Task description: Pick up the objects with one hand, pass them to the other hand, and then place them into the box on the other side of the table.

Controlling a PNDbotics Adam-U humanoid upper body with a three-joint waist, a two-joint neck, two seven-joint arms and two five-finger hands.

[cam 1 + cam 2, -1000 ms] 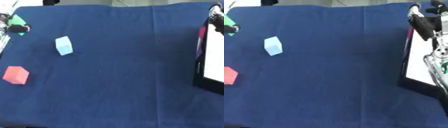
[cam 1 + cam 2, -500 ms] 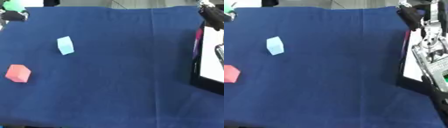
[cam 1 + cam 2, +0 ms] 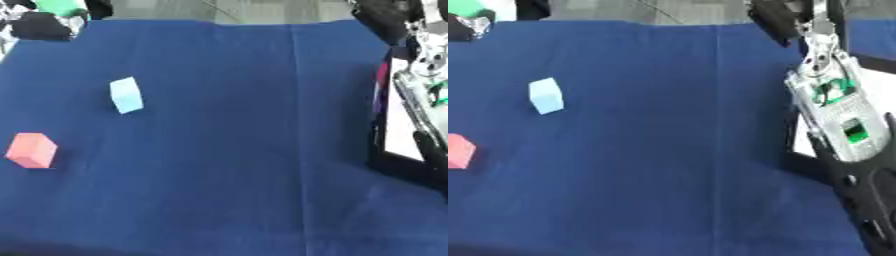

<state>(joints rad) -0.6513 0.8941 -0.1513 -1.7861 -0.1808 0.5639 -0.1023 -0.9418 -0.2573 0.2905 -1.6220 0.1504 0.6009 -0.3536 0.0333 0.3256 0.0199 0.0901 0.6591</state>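
At the far left corner my left hand [image 3: 38, 26] is raised, its dark fingers curled round a green block [image 3: 61, 6]. A light blue block [image 3: 126, 95] stands on the blue cloth at the left. A red block [image 3: 31, 150] lies nearer to me by the left edge. My right forearm [image 3: 837, 107] slants up over the right side of the table. Its black hand [image 3: 773, 17] is at the far edge, blurred, and nothing shows in it. The box [image 3: 386, 127], black-rimmed with a white floor, sits along the right edge.
A blue cloth [image 3: 236, 150] covers the whole table, with a crease running down its middle. Something magenta [image 3: 381, 80] shows at the box's left wall. Grey floor lies beyond the far edge.
My left hand has risen toward the far left corner with the green block. My right hand has swung left and toward the far edge, away from the box. The two blocks on the cloth are still.
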